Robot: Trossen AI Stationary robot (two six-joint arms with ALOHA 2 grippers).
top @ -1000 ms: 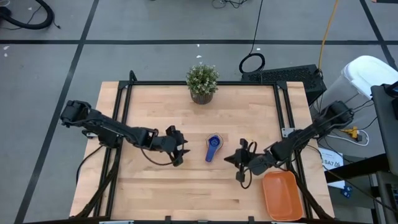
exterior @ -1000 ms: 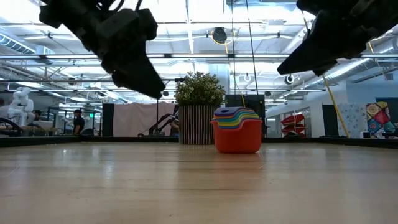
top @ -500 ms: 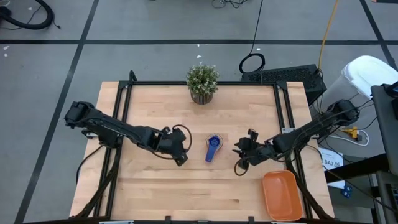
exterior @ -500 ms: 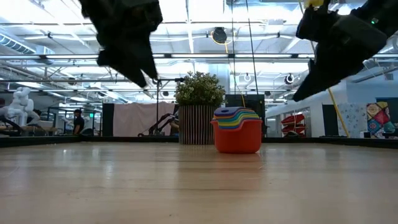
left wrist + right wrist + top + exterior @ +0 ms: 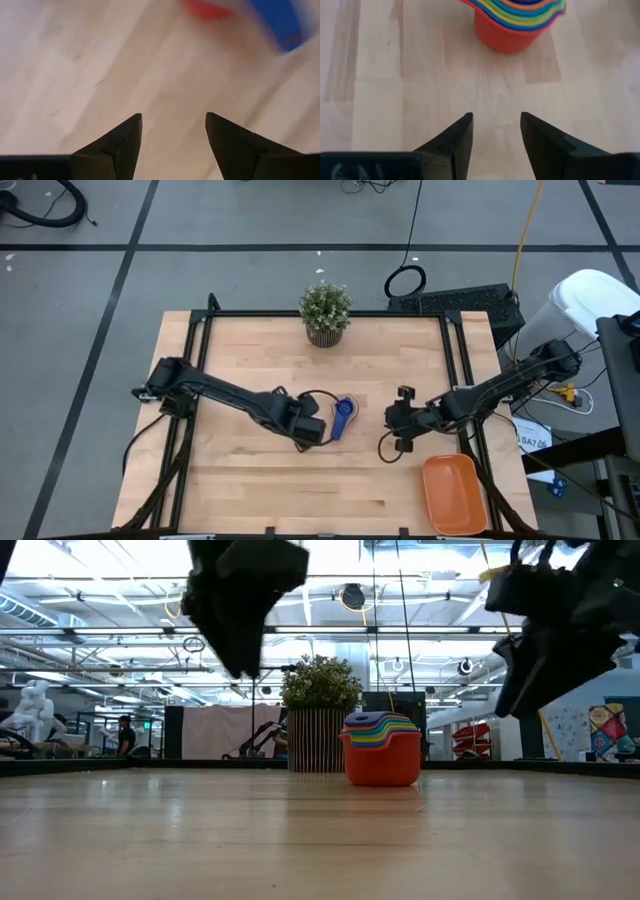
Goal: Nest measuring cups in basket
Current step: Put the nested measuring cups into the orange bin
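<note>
- The measuring cups (image 5: 380,748) are seen already nested into one stack, with the red cup outermost and the other colours rimmed inside it.
- The stack stands upright on the bare table (image 5: 250,490) near its middle, in front of the potted plant (image 5: 325,312), so the nesting step is judged done.
- The basket (image 5: 455,493) sits at the table's near right corner, well apart from the stack; nothing is seen inside it.
- What is left, by judgement, is for the whole stack to be carried across and set down in the basket.
- The left claw (image 5: 312,429) is held just beside the stack, on its left in the high view; its fingers (image 5: 117,140) are seen apart, with only table between them, and nothing is gripped.
- The right claw (image 5: 397,423) hovers on the stack's other side, a little farther off, between the stack and the basket; its fingers (image 5: 455,135) are also apart and empty, with the stack ahead of them.
- No cup is seen lying loose elsewhere on the table.
</note>
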